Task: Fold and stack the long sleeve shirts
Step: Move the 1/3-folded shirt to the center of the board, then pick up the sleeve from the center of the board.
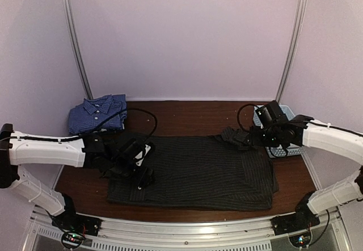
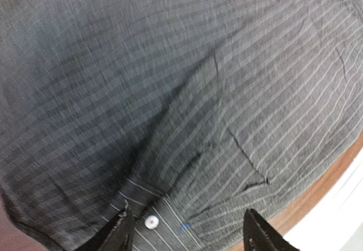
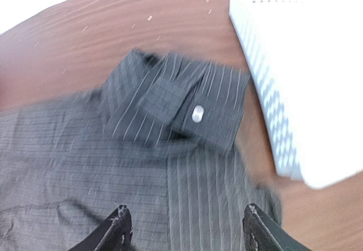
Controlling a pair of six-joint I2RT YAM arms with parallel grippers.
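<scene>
1. While the blue shirt (image 1: 96, 113) lies folded with its collar showing at the upper left of the table (image 1: 187, 118), the job reads as roughly half done: one item folded, nothing stacked.
2. Black pinstriped shirt (image 1: 195, 171): flat across the middle of the top view as a broad rectangle, its long axis running left to right. One buttoned cuff (image 3: 190, 112) lies folded at its upper right corner, just beside the plastic basket (image 3: 272, 92). No collar is visible, so the neck end cannot be told.
3. Left gripper (image 2: 187, 214): over the shirt's lower left part, jaws spread, pinching nothing. A small button (image 2: 150, 222) shows near its left finger.
4. Right gripper (image 3: 185, 208): over the upper right corner, jaws spread, the cuff ahead of it, nothing held.
5. Outstanding, by judgement: further folds across the long axis, then stacking with the blue shirt.
</scene>
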